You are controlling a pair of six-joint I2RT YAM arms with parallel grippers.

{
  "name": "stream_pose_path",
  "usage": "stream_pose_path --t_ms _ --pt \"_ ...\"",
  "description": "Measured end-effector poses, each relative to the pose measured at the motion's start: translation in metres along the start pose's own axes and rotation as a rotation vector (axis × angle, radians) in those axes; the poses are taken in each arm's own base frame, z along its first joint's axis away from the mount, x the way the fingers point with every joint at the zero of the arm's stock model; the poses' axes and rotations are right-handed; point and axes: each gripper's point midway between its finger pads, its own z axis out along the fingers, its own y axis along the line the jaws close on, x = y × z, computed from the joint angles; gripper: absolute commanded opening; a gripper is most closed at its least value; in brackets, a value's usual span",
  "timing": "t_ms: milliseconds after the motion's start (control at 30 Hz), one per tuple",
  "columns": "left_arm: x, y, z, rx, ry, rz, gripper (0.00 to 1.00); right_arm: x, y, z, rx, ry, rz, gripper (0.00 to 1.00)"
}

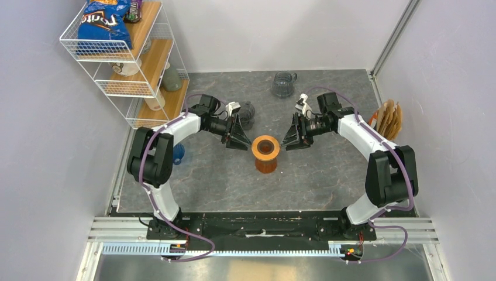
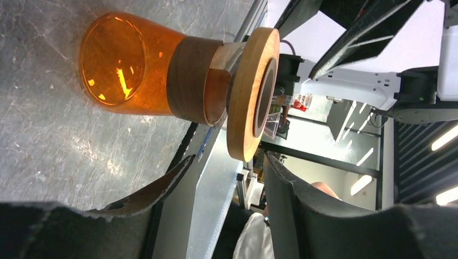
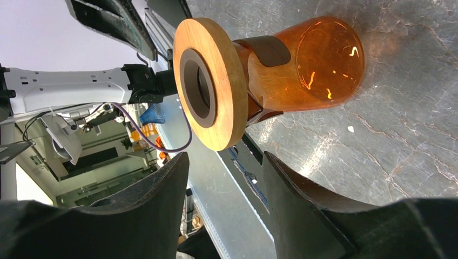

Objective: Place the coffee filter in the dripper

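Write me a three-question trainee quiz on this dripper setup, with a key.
1. True or false: a pincer is gripping the dripper.
2. Where are the filters? A) in the dripper B) at the table's right edge C) on the shelf
3. Fill in: the dripper's wooden ring sits on an ______ glass base.

Key: 1 false, the left pincer and right pincer flank it, both open. 2 B. 3 orange.

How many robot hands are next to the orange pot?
2: the left gripper sits just left of the pot, the right gripper just right. Both are open and empty.
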Motion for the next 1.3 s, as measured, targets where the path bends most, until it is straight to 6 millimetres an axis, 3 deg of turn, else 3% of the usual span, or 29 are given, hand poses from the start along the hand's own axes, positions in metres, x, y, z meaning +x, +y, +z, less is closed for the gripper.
stream_pose_path --t_ms 433,1300 --pt "0.016 -0.007 0.006 -0.011 0.048 0.035 0.45 0.004 0.002 0.014 -0.005 0.034 -0.009 0.55" --pt "0.014 -0.016 0.015 -0.003 0.066 0.077 0.38 -0.003 -0.001 0.023 0.005 0.037 -0.009 0.41"
